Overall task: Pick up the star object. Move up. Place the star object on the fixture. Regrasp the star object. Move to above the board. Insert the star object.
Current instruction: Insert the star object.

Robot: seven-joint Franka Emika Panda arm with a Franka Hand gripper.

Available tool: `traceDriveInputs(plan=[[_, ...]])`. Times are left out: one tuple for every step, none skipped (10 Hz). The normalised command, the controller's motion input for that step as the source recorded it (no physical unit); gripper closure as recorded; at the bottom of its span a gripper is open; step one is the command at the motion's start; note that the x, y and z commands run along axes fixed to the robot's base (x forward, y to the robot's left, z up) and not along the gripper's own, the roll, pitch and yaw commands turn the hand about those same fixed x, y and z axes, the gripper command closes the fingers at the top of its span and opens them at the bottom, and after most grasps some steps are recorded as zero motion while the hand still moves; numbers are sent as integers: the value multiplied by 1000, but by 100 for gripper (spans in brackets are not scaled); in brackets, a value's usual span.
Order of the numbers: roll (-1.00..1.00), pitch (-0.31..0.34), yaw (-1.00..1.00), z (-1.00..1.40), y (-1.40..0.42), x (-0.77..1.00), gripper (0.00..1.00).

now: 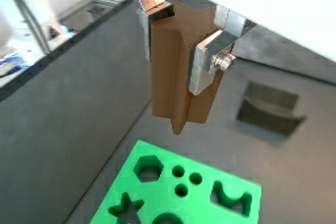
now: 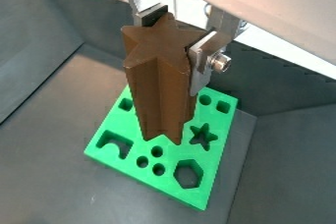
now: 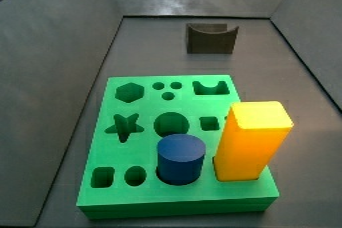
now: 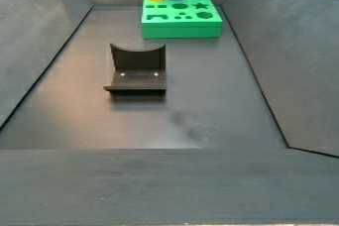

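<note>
Your claw (image 2: 175, 46) pinches the star object (image 2: 160, 81) upright, high above the board (image 2: 125, 157). In a side view, the fixture (image 3: 210, 38) sits empty at the board's 12 o'clock.

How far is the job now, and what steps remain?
Pick-up and regrasp look done: the end effector is shut on the star, and the fixture is empty. In hand: both wrist views show the star held upright above the board. Left: the star hole is still empty, so line up and insert.

Claw (image 2: 178, 46) absent from both side views; star object (image 2: 160, 85) hides board (image 2: 125, 154) centre.
</note>
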Motion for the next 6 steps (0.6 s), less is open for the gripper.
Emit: traceDriveInputs(plan=[[-169, -137, -606, -343, -163, -29, 100], [-156, -130, -563, -337, -106, -11, 100], [-137, -136, -566, -366, -129, -40, 100], [-131, -154, -554, -417, -154, -83, 100], [-101, -141, -480, -369, -151, -131, 100], [-63, -141, -391, -317, -160, -160, 100]])
